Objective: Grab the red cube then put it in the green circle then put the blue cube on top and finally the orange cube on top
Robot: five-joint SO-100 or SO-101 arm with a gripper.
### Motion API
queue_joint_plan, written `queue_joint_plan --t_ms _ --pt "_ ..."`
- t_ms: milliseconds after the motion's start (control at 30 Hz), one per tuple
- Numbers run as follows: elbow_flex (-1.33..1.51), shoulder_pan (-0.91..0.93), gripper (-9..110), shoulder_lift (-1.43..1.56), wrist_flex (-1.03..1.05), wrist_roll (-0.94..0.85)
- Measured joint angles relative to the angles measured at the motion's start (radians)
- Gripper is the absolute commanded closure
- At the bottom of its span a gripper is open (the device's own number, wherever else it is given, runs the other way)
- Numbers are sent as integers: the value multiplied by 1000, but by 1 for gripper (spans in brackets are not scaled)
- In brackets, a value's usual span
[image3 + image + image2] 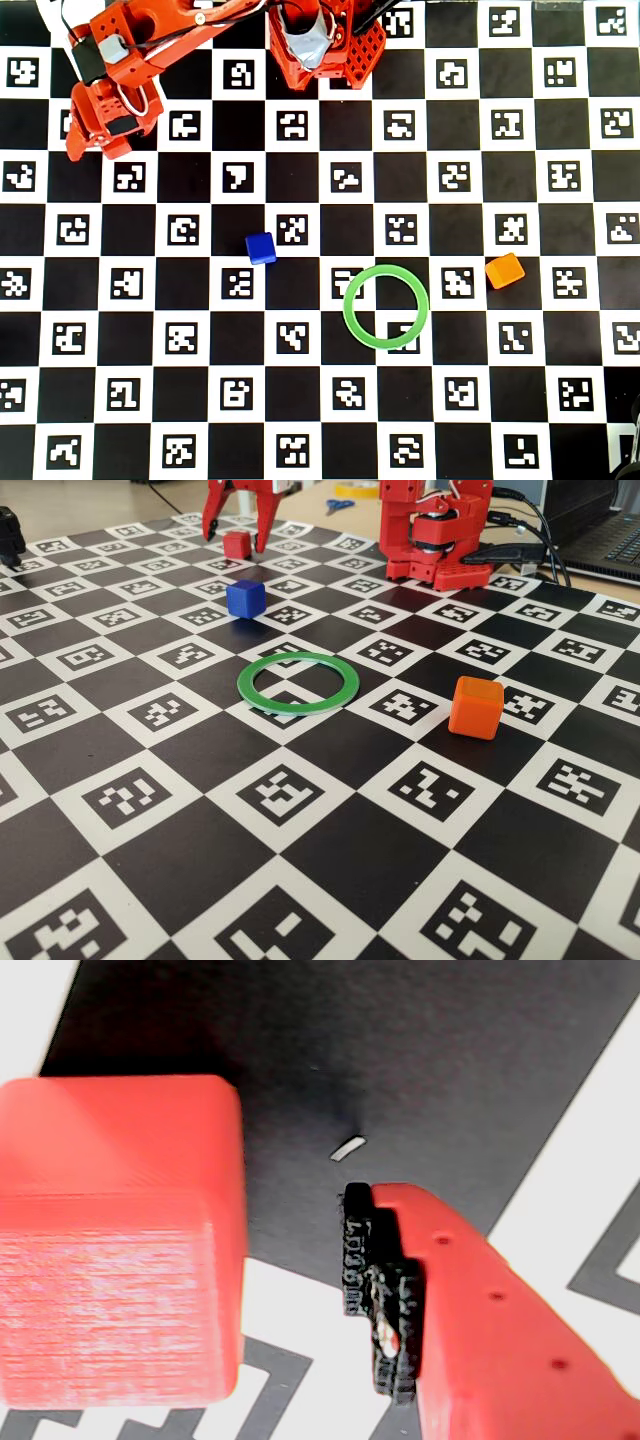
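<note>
Red two-finger gripper [238, 535] was spread wide, fingers straddling the small matte red plastic cube [237, 545] without touching it; in the wrist view the cube [118, 1245] sat on the table, a clear gap to the one black-padded finger [385, 1290] visible at its right. No grasp yet, cube resting on the checkered marker-printed table [330, 850] at the far end in the fixed view.

Task progress, judged: nothing placed. First step, grabbing red, was at the closing stage. All three placements left.

Outward from the gripper: small dark-blue plastic cube [246, 597] lay near, just toward the camera in the fixed view. Thin flat green plastic ring [298, 682] was further out, centre open and empty. Bright orange rounded-edge plastic cube [475, 707] was farthest, beyond the ring, well apart from the gripper.

Arm pose: overhead view showed the red arm [150, 50] folded out from its base [325, 45] toward the picture's left, wrist tipped down, hiding the red cube from above.
</note>
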Motion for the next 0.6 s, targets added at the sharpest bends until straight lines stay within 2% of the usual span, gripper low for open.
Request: queue_joint_plan --t_ms 333,600 --pt "0 2 58 -12 -44 0" --pt "0 2 72 -12 -52 0"
